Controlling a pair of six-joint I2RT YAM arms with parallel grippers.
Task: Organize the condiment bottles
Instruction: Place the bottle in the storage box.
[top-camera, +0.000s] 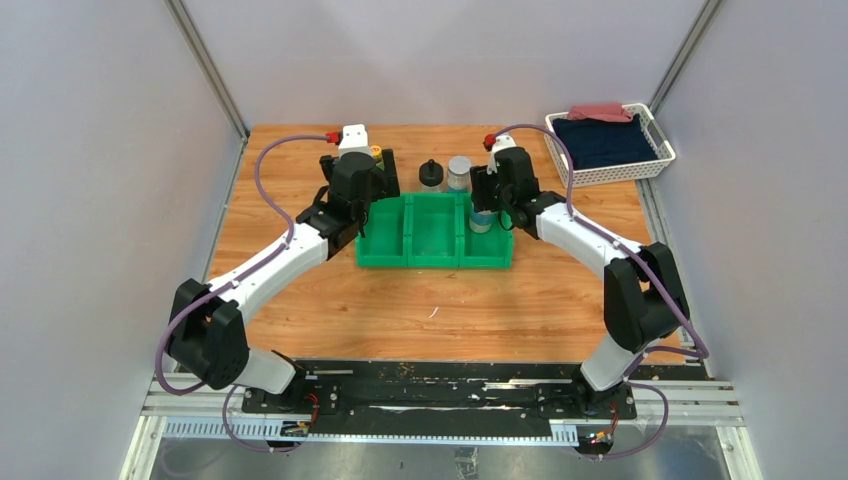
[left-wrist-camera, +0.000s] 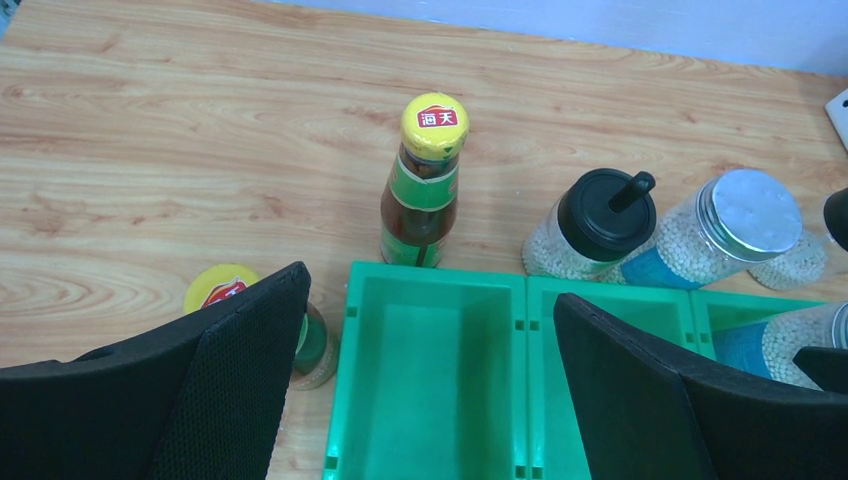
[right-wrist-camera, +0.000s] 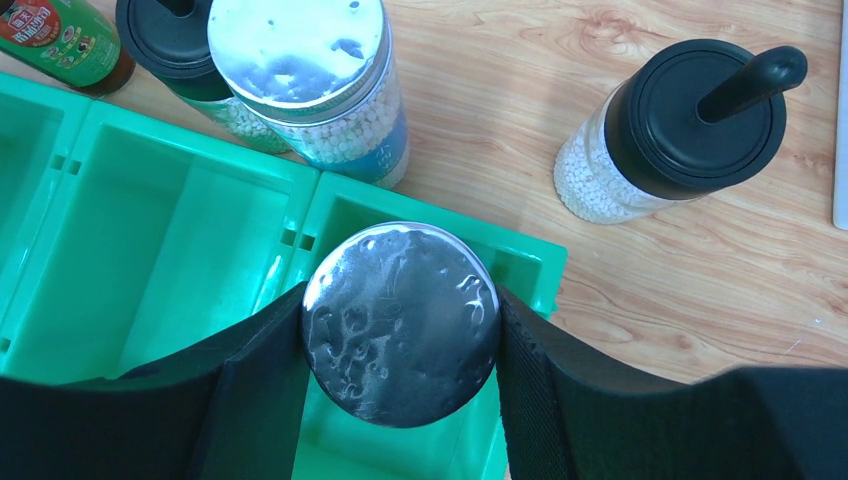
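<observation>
- Condiment bottles: one silver-lidded shaker (right-wrist-camera: 400, 323) of white pellets sits upright in the far end of the right compartment of the green three-compartment bin (top-camera: 433, 255). Whether its base touches the floor cannot be told.
- The right gripper (top-camera: 483, 200) clamps this shaker, one black pad on each side just under the lid.
- On the wooden table behind the bin stand a brown yellow-capped bottle (left-wrist-camera: 425, 190), a black knob-lidded jar (left-wrist-camera: 600, 220) and a second silver-lidded shaker (left-wrist-camera: 735, 225), all upright. The jar and the shaker stand slightly apart.
- Another yellow-capped bottle (left-wrist-camera: 220, 290) stands just beside the bin's left wall.
- A second knob-lidded jar (right-wrist-camera: 690, 125) stands on the table near the bin's right far corner.
- A white basket (top-camera: 610, 178) at the far right corner holds dark blue cloth (top-camera: 605, 140) and a red piece (top-camera: 600, 112).
- The left gripper (left-wrist-camera: 428, 290) hangs over the left compartment, jaws spread wide, gripping nothing.
- Both arms reach forward, wrists bent down over the bin's ends.
</observation>
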